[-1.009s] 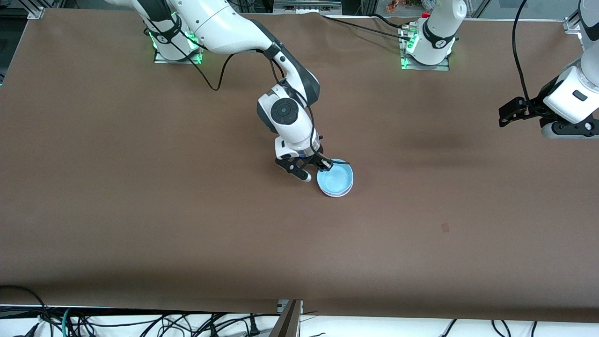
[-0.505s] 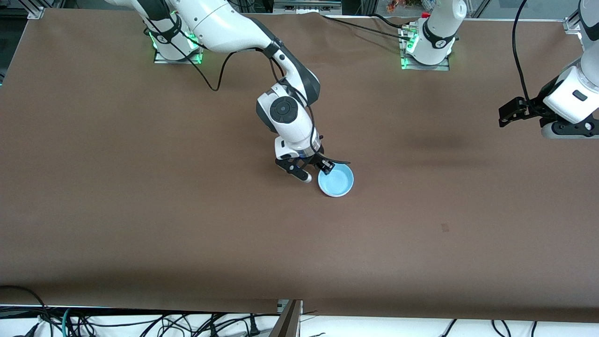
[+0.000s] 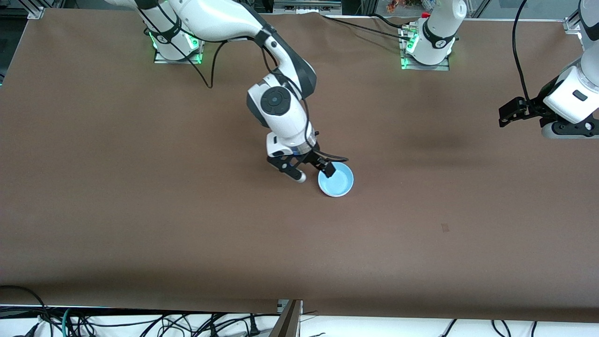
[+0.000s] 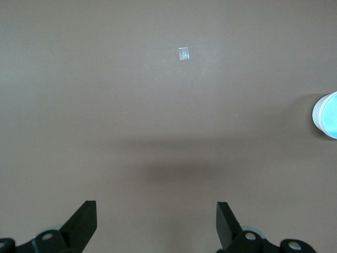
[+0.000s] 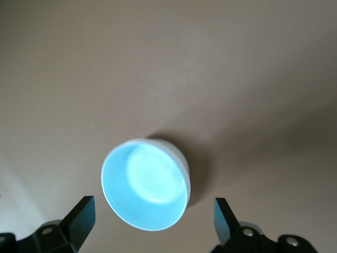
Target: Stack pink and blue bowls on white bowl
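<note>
The light blue bowl [image 3: 335,181] sits at the middle of the table. It also shows in the right wrist view [image 5: 145,190] and at the edge of the left wrist view [image 4: 327,115]. A pale outer wall [image 5: 180,159] shows under its rim. I cannot tell whether that is the white bowl. The pink bowl is hidden. My right gripper [image 3: 316,175] is open and empty, just over the bowl's edge toward the right arm's end [image 5: 152,219]. My left gripper [image 3: 503,117] waits open and empty above the table at the left arm's end [image 4: 155,224].
A small pale patch [image 3: 444,227] lies on the brown table cover, nearer the front camera than the bowl; it also shows in the left wrist view [image 4: 184,53]. Cables hang below the table's front edge [image 3: 290,306].
The blue bowl first sat tilted with a paler rim showing under it, and now sits level. My right gripper has lifted slightly and shifted toward the right arm's end. The left arm has not moved.
</note>
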Controlling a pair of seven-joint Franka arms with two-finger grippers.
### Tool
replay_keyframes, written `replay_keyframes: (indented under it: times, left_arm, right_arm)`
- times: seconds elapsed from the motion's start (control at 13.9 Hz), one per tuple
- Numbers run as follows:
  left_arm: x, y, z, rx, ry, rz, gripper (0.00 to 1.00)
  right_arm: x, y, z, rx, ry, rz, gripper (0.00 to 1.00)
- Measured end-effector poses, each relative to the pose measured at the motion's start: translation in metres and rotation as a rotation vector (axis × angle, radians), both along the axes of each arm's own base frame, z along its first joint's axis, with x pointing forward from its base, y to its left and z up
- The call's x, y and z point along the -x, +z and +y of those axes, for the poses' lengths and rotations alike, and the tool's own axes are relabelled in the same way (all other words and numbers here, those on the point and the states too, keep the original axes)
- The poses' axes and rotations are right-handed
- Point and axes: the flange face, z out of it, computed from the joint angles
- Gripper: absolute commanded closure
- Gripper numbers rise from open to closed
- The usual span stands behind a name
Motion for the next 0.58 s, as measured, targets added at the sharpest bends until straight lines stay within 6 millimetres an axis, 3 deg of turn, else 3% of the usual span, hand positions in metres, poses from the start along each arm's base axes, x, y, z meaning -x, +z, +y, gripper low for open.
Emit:
replay_keyframes:
  times: [0.29, 0.43, 0.58]
  left_arm:
    - [0.0, 0.0, 0.0, 0.0, 0.0, 0.0, 0.0]
    - [0.0, 0.0, 0.0, 0.0, 0.0, 0.0, 0.0]
    - [0.0, 0.0, 0.0, 0.0, 0.0, 0.0, 0.0]
  right_arm:
    - [-0.04, 0.099, -0.084, 0.03, -0.013, 0.001, 0.0]
    - [-0.048, 0.145, -0.135, 0.079, 0.061, 0.021, 0.0]
    - [-0.041, 0.18, -0.177, 0.137, 0.182, 0.07, 0.0]
